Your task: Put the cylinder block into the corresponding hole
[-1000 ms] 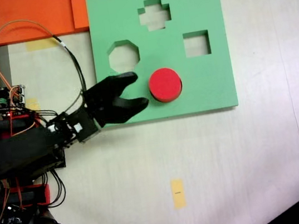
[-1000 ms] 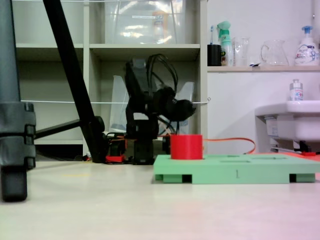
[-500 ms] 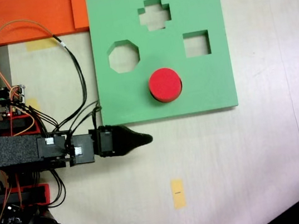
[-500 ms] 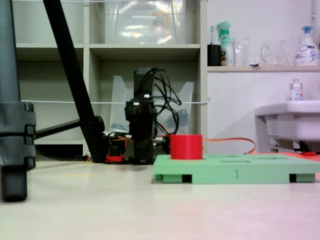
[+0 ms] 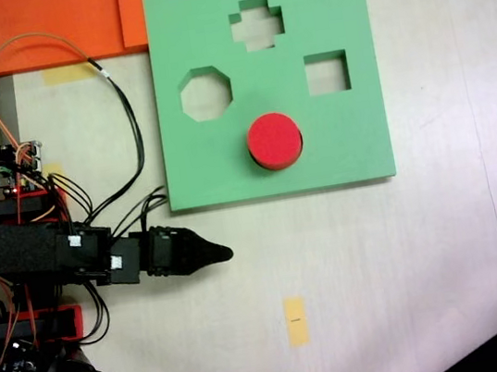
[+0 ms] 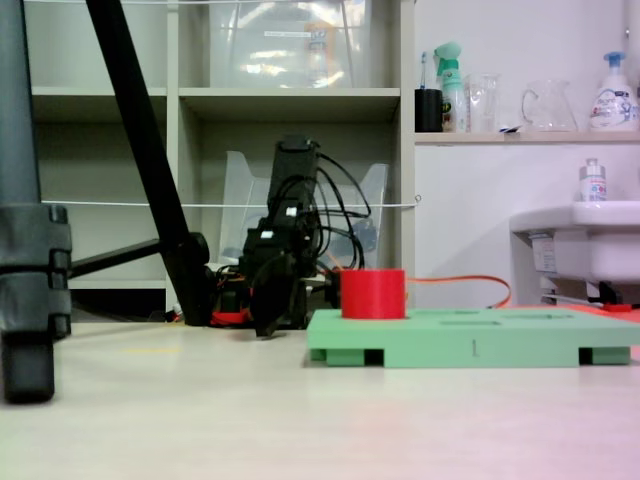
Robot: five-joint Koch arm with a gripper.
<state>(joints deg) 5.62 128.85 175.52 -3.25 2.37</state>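
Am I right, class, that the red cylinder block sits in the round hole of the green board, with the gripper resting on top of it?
Not quite. The cylinder block does sit in the green board, but the gripper is off the board, on the table beside it, as the fixed view from above shows.

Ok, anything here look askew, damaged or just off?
Nothing is damaged or spilled. The short red foam cylinder stands upright in the square green foam board, its upper part proud of the surface in the low fixed view. The black gripper is off the board.
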